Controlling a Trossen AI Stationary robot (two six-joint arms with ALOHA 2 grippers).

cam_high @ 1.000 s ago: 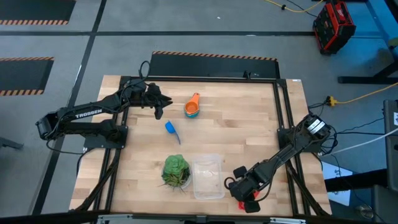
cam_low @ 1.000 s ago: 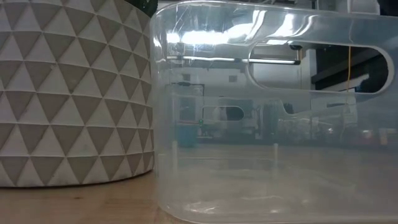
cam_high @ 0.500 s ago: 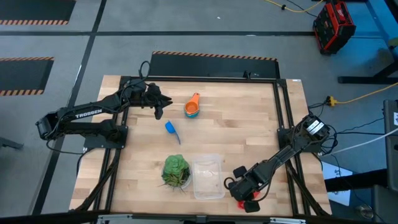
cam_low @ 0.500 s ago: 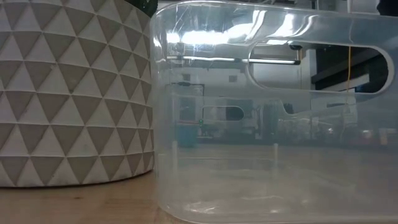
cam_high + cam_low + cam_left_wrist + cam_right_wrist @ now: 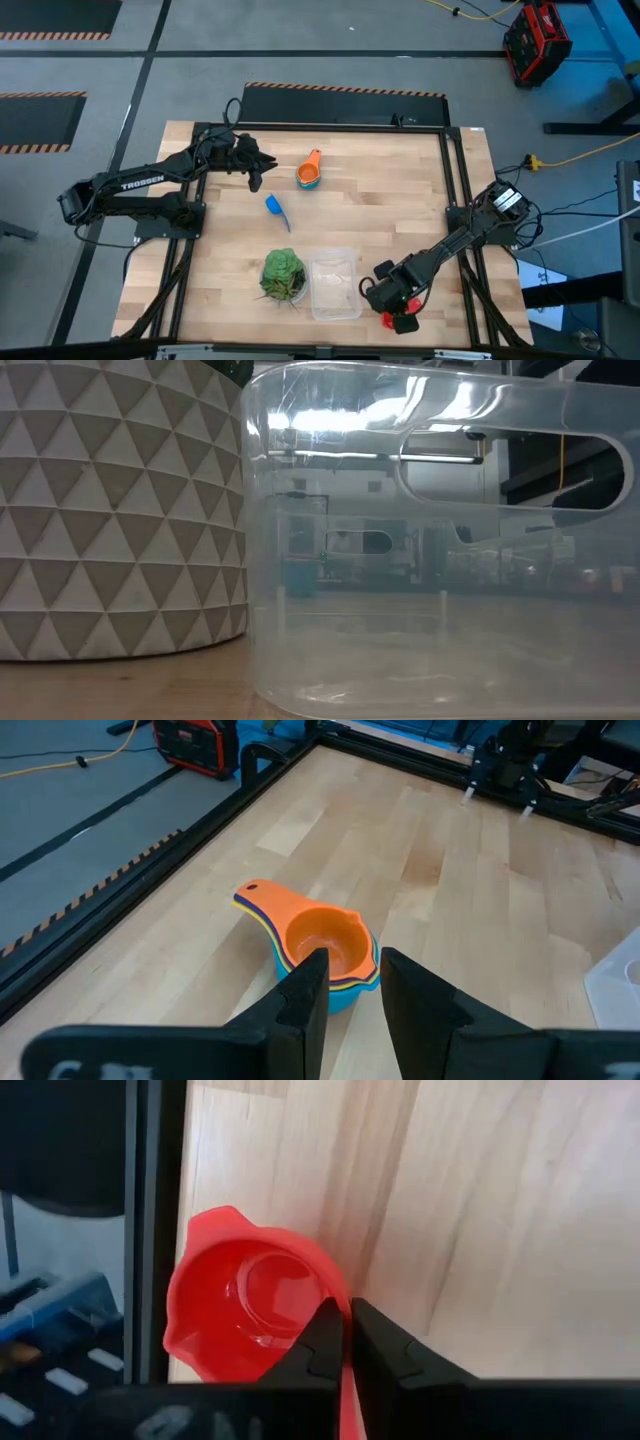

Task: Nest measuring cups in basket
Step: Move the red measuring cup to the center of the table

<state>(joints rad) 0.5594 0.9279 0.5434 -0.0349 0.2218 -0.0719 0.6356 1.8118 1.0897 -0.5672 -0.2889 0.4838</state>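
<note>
A red measuring cup (image 5: 398, 322) lies at the table's near right, by the dark frame rail, and my right gripper (image 5: 348, 1325) is shut on it. A nested stack of cups with an orange one on top (image 5: 310, 173) stands at the far middle. A single blue cup (image 5: 277, 208) lies on the wood nearer the middle. My left gripper (image 5: 352, 975) hovers open just left of the stack, touching nothing. The clear basket (image 5: 335, 285) stands on the table near the front edge, left of my right gripper (image 5: 385, 297). My right gripper pinches the red cup's handle (image 5: 345, 1385) between its two fingers, close to where it joins the bowl's rim (image 5: 335, 1295). The fingers (image 5: 318, 1342) come steeply from above. The bowl faces open side up; whether it is lifted clear I cannot tell.
A green leafy ball (image 5: 283, 275) in a triangle-patterned pot (image 5: 110, 510) stands right beside the basket's left wall (image 5: 400, 560). Dark frame rails (image 5: 465, 250) run along the table's sides. Bare wood lies between the stack and the basket.
My right gripper has swung a little toward the table's far side, and the red cup under it has shifted slightly the same way.
</note>
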